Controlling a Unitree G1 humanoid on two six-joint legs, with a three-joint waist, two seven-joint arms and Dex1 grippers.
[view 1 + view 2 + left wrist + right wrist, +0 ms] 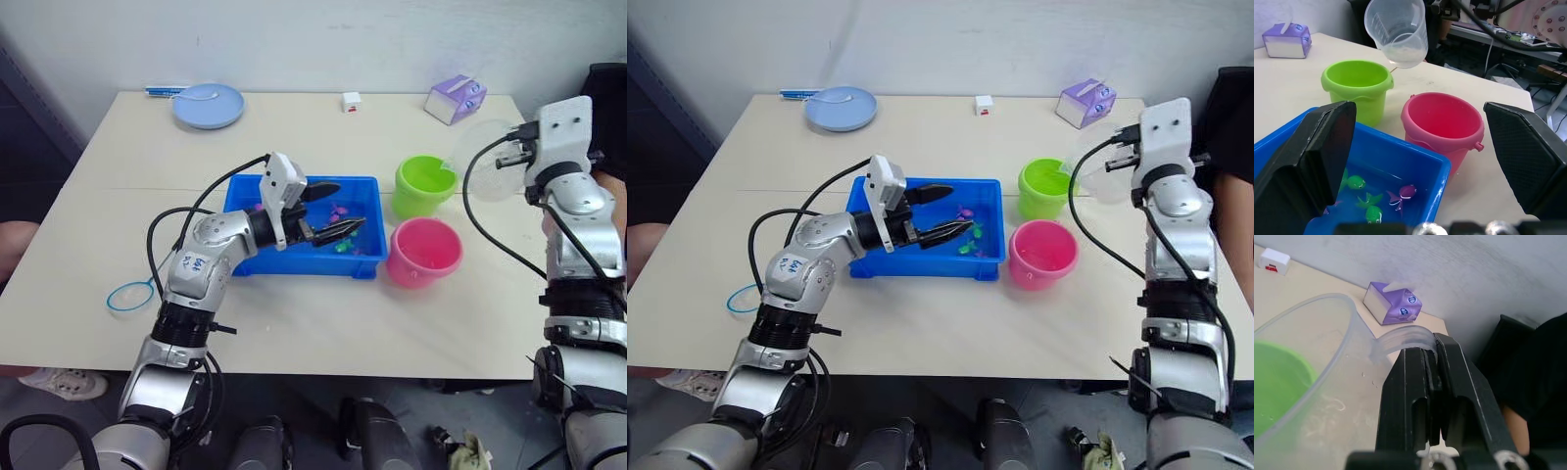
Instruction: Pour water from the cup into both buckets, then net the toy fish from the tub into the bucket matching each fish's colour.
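Right gripper [1432,382] clamped shut on the handle of the clear cup [1312,382], tipped above the green bucket [1276,387]. Beyond, on the table [1317,284]: purple tissue box [1392,302], small white block [1273,260].

Even, soft indoor light leaves faint shadows on the table [323,323]; near end effector fingers [1308,156] in wrist views blur.

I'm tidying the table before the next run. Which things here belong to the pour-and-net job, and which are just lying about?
Job: cup held in the right tool; green bucket; pink bucket; tub; fish; net.

Lying about: plate; tissue box; small white block.
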